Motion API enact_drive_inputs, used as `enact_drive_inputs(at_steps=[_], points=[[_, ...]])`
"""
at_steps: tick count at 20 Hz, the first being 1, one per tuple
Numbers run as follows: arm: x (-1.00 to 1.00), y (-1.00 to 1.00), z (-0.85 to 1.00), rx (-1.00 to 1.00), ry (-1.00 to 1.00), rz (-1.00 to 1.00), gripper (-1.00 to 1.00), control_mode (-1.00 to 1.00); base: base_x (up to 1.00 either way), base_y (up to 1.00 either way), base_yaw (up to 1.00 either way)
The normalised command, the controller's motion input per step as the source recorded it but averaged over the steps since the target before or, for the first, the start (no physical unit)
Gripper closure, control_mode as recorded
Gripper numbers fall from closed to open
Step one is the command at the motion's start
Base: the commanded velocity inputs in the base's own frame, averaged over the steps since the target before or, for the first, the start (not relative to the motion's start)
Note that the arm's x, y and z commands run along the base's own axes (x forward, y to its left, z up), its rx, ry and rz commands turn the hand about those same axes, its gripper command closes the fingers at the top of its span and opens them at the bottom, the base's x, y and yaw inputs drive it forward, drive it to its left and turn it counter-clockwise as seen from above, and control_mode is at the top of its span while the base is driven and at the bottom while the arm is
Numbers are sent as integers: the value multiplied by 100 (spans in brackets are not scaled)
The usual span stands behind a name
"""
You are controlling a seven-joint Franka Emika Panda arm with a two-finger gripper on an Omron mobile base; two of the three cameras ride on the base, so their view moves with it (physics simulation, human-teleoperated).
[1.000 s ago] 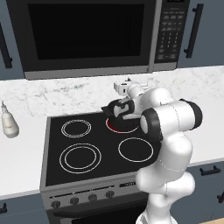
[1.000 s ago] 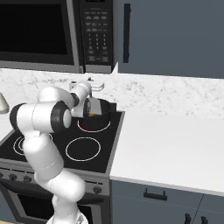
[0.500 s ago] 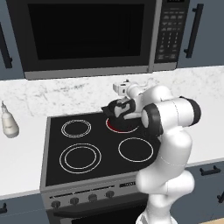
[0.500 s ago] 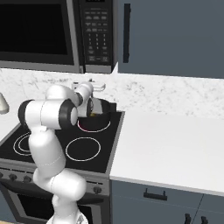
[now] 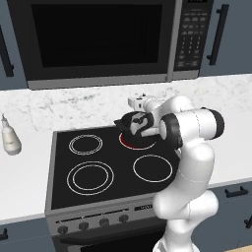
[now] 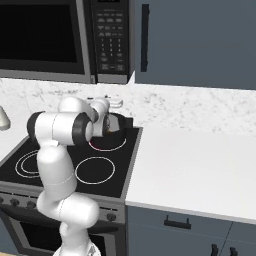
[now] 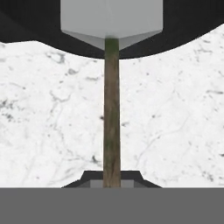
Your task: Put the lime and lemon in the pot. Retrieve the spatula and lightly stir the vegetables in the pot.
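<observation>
Since 1 s ago, arm's elbow has swung further fwd/up over the stove; pot hasn't moved. Left base view: pot (image 5: 132,129) sits on rear right burner (image 5: 129,142), which glows red; forearm and wrist cover its right half, so contents can't be made out, gripper (image 5: 139,119) low over pot, its fingers lost in the dark. Right base view: pot (image 6: 118,123) mostly hidden behind wrist, a bit of yellow at the gripper, too small to say if it's the lemon. Hand view: spatula (image 7: 111,109) handle runs straight up from between the fingertips, gripper (image 7: 111,180) clamped on it; pale grey blade reaches into the pot's black interior, cut off at top edge; white marble backsplash (image 7: 48,122) below the rim.
</observation>
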Motion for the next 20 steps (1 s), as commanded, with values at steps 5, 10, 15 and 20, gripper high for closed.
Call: enact_drive_inputs(at_steps=[5, 10, 15, 20], points=[[-14, -25, -59, -1, -2, 0, 100, -100, 0, 0, 0], [0, -6, -10, -5, 0, 0, 100, -100, 0, 0, 0], [0, -8, -2, 2, -10, 0, 100, -100, 0, 0, 0], [0, 0, 25, 9, -26, 0, 100, -100, 0, 0, 0]])
